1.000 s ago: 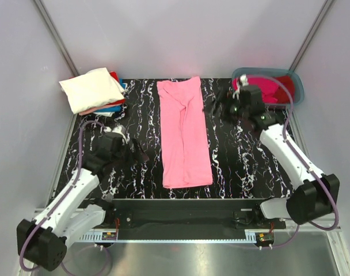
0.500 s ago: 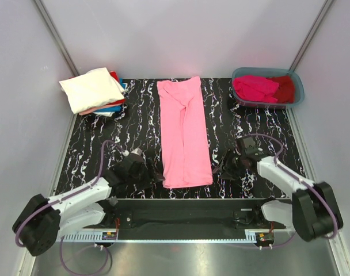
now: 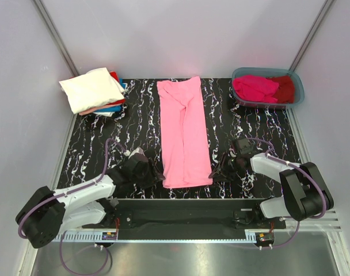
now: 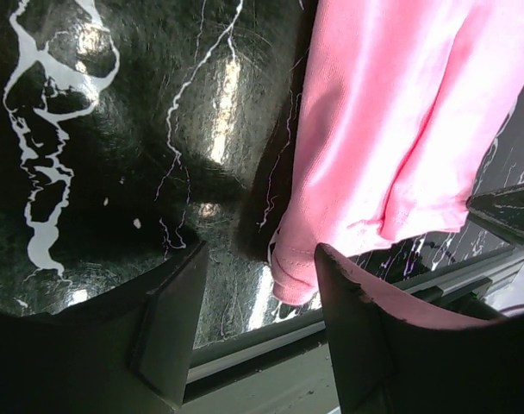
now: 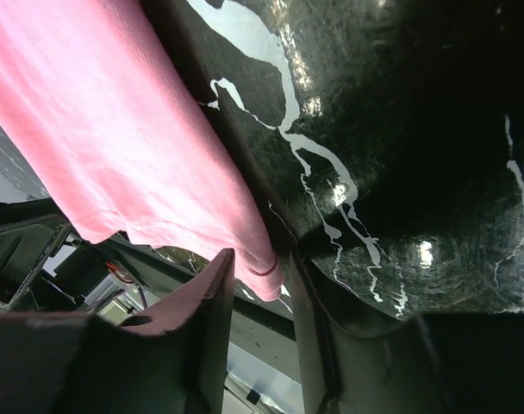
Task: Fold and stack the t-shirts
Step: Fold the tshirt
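- Left gripper (image 4: pixel 262 252): jaws apart, straddling the near left corner of the light pink t-shirt (image 4: pixel 391 129); neither pad presses the cloth.
- Right gripper (image 5: pixel 260 259): jaws set to a narrow gap around the near right corner of the same tee (whether the pads pinch the hem cannot be told).
- Light pink t-shirt: folded into a long strip, lying flat down the middle of the black marbled table (image 3: pixel 250 126).
- Far left corner: folded stack, cream-white t-shirt (image 3: pixel 91 89) on top.
- Far right corner: grey-blue tub (image 3: pixel 299 86) holding a magenta t-shirt (image 3: pixel 254 87) and a dark red t-shirt (image 3: pixel 284 89).
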Tool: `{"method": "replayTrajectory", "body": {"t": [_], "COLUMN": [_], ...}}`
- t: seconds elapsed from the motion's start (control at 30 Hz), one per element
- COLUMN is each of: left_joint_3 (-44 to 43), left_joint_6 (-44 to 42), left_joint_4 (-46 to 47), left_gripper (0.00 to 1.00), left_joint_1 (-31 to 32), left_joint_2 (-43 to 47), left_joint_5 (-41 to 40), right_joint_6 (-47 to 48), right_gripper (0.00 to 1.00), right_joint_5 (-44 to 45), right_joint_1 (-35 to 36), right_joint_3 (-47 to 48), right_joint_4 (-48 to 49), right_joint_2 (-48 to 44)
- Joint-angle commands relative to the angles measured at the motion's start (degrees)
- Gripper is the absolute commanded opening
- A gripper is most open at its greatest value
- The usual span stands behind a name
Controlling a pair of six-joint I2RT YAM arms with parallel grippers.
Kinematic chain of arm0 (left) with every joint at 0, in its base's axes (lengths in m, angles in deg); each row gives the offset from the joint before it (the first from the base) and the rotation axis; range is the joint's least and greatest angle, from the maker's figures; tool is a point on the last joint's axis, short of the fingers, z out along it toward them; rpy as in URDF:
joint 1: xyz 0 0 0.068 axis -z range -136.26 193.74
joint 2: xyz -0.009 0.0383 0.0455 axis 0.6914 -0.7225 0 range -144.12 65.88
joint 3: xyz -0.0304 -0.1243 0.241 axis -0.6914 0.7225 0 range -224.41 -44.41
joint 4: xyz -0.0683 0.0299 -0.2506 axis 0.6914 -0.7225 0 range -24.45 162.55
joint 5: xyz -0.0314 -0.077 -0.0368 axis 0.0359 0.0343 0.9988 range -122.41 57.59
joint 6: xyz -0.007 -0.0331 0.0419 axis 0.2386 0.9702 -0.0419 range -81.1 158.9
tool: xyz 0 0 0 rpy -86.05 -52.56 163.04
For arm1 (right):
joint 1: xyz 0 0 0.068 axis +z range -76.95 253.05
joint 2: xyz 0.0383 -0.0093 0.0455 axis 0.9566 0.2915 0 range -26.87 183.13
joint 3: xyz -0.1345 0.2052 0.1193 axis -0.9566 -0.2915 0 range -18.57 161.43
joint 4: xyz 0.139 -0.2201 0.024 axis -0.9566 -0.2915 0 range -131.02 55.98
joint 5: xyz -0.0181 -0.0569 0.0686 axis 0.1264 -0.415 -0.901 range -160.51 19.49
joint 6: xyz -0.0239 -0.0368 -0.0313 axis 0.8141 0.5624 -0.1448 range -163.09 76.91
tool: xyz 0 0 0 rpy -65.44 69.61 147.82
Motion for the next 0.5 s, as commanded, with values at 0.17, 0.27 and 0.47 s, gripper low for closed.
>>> {"method": "replayTrajectory", "body": {"t": [0.17, 0.27, 0.47], "left_joint_3": [-3.08, -2.82, -4.49], "left_joint_6": [0.36, 0.97, 2.03], "left_joint_4": [-1.63, -1.11, 0.04], "left_gripper": [0.59, 0.59, 0.49], "left_joint_1": [1.53, 1.88, 3.38], "left_joint_2": [-2.48, -2.31, -6.17], "left_joint_5": [-4.79, -4.71, -4.35], "right_joint_6": [0.68, 0.86, 1.12], "right_gripper": [0.30, 0.27, 0.25], "right_joint_5": [0.28, 0.19, 0.19], "right_joint_1": [0.42, 0.42, 0.33], "right_joint_3": [-1.72, -1.63, -1.81], "right_joint_4": [1.63, 1.80, 2.15], "right_joint_2": [-0.54, -0.19, -0.18]}}
